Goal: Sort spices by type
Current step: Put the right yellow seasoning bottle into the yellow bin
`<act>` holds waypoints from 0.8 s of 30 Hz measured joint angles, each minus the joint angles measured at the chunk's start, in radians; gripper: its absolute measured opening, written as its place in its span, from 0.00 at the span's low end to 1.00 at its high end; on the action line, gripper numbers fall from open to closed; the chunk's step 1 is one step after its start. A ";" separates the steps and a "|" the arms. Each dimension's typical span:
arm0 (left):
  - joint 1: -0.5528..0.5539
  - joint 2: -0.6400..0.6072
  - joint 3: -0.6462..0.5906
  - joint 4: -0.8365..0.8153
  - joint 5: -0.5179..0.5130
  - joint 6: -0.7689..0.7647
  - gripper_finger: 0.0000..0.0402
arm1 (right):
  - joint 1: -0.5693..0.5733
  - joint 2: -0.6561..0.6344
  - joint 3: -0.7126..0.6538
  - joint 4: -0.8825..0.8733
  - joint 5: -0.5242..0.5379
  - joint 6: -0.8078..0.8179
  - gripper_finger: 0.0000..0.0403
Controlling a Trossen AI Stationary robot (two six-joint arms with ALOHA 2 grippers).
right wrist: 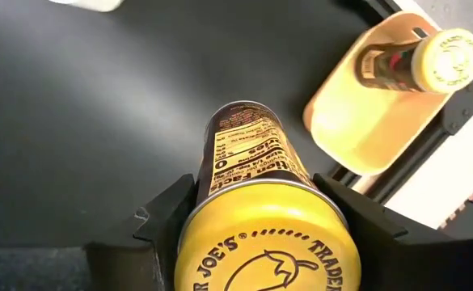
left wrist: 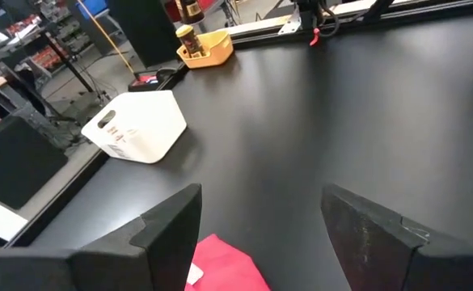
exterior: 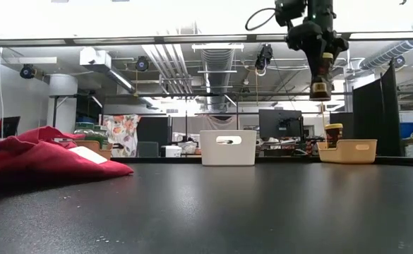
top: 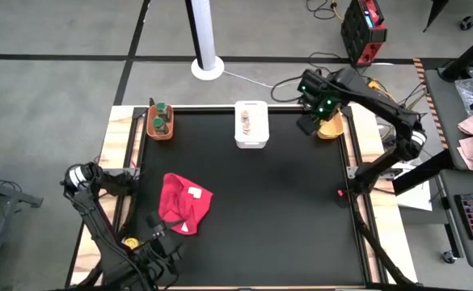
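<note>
A: What do you see from up high?
B: The black tabletop [top: 268, 202] has three bins along its far edge. The orange bin [top: 161, 128] holds jars with green lids [top: 161, 107]. The white bin [top: 251, 125] holds jars with pale lids [top: 246, 119]. The right gripper [top: 311, 113] hangs over the far right corner, high up and to the left of the yellow bin [top: 331, 129]. A red cloth [top: 183, 204] lies near the left side. The left gripper [top: 157, 236] waits low at the near left edge, beside the cloth.

A: And from the tabletop level?
B: The right gripper [exterior: 320, 67] is high in the air. It is clamped on a yellow-lid jar [exterior: 320, 86], which hangs down from it, well above the yellow bin [exterior: 347, 150]. Another jar [exterior: 332, 132] stands in that bin. The white bin [exterior: 228, 147] sits in the middle, far back. The red cloth [exterior: 40, 156] is bunched up on the left.

A: What does the left wrist show?
B: The left gripper [left wrist: 260, 222] has its fingers [left wrist: 171, 222] wide apart with nothing between them. A bit of the red cloth [left wrist: 224, 267] shows below. The white bin [left wrist: 139, 125] and the yellow bin [left wrist: 208, 52] with a jar [left wrist: 186, 39] are farther off.

A: And the right wrist?
B: The yellow-lid jar [right wrist: 256, 202] is squeezed between the two dark fingers [right wrist: 163, 214]. The yellow bin [right wrist: 357, 121] is near, and a second yellow-lid jar [right wrist: 418, 61] lies in it.
</note>
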 joint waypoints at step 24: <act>0.014 -0.001 -0.013 -0.063 -0.078 0.010 0.59 | -0.337 0.009 -0.206 0.181 0.053 -0.164 0.52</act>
